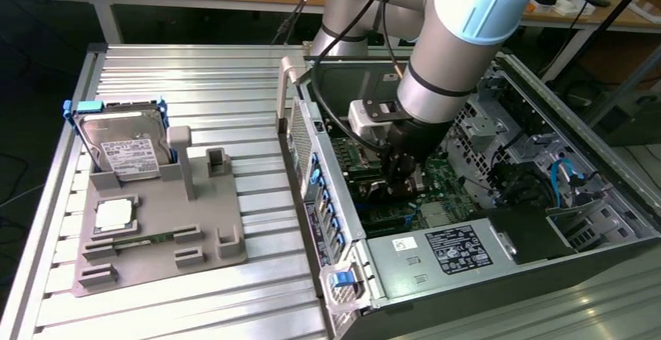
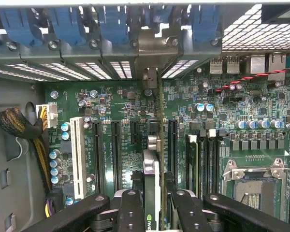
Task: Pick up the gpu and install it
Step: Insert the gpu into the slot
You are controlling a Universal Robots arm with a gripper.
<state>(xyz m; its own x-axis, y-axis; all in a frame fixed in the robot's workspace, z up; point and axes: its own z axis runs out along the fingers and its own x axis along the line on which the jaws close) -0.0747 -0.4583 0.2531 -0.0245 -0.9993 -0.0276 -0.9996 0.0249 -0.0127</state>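
The gpu point(image 2: 152, 180) is a thin dark card seen edge-on, standing upright over the green motherboard point(image 2: 121, 111) between long black expansion slots. Its silvery bracket end point(image 2: 150, 53) reaches toward the case's rear slot openings. My gripper point(image 2: 152, 195) is shut on the card, with one black finger point(image 2: 130, 210) on each side. In the exterior view, my gripper point(image 1: 398, 176) is deep inside the open computer case point(image 1: 330, 193), holding the dark gpu point(image 1: 385, 194) low over the board.
Blue slot latches point(image 2: 63, 21) line the case's rear wall. A white slot point(image 2: 78, 154), a braided cable bundle point(image 2: 14, 124) and the CPU socket point(image 2: 256, 186) flank the card. Outside the case, a grey fixture point(image 1: 201, 224) holds the hard drive point(image 1: 119, 150) and memory stick point(image 1: 139, 240).
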